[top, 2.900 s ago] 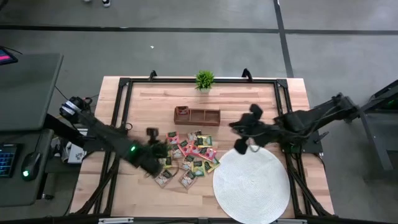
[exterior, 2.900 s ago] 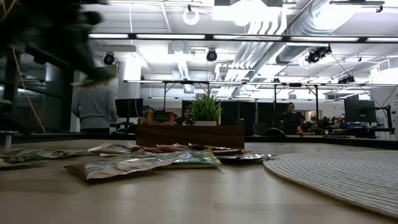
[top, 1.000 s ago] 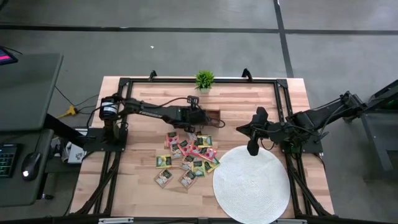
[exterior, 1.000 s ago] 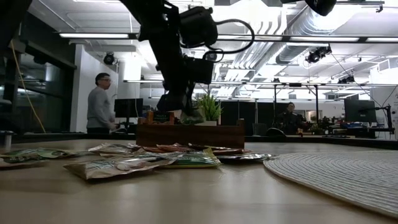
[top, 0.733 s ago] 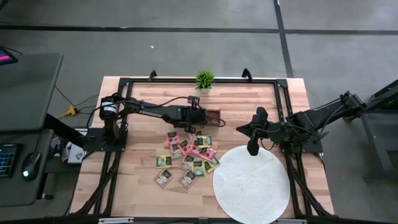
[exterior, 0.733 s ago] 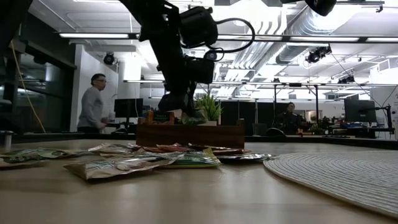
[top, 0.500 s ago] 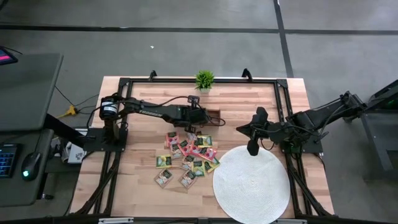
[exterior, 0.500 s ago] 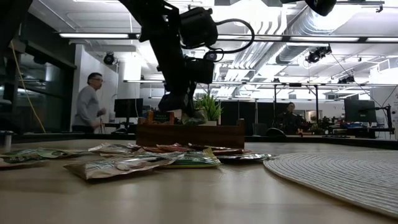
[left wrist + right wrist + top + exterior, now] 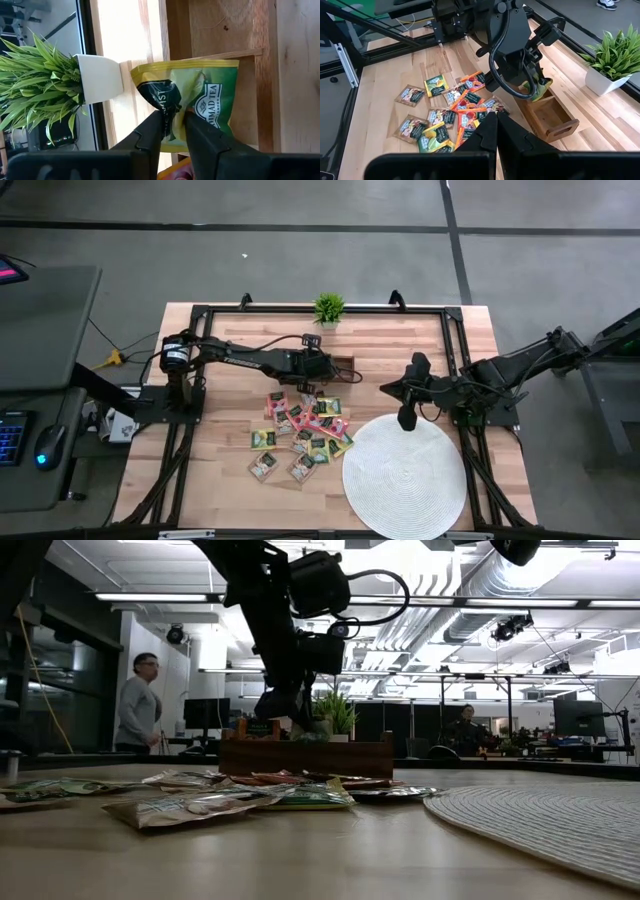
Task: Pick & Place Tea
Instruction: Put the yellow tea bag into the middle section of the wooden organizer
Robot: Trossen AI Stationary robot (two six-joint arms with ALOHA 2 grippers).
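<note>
Several small pink, yellow and green tea packets (image 9: 300, 435) lie in a loose pile on the wooden table. Beyond them stands a low wooden box (image 9: 340, 367) with open compartments. My left gripper (image 9: 320, 368) hangs over the box's middle, slanting down, opening on a green tea packet (image 9: 205, 97) that also shows in the right wrist view (image 9: 538, 85). My right gripper (image 9: 405, 418) waits shut above the far edge of the round white mat (image 9: 405, 475), holding nothing. My left gripper is releasing the green packet at its crumpled near edge (image 9: 170, 106), at the dark label, between its two fingers (image 9: 197, 131), which stand a little apart. They slant down from the table's left. The packet reaches beyond them into a box compartment (image 9: 257, 115); whether it touches the bottom I cannot tell.
A small potted plant (image 9: 328, 308) in a white pot stands at the far edge, just behind the box. A black frame (image 9: 200, 320) runs around the table top. Bare wood lies left of the tea pile. A person (image 9: 135, 705) walks in the room beyond.
</note>
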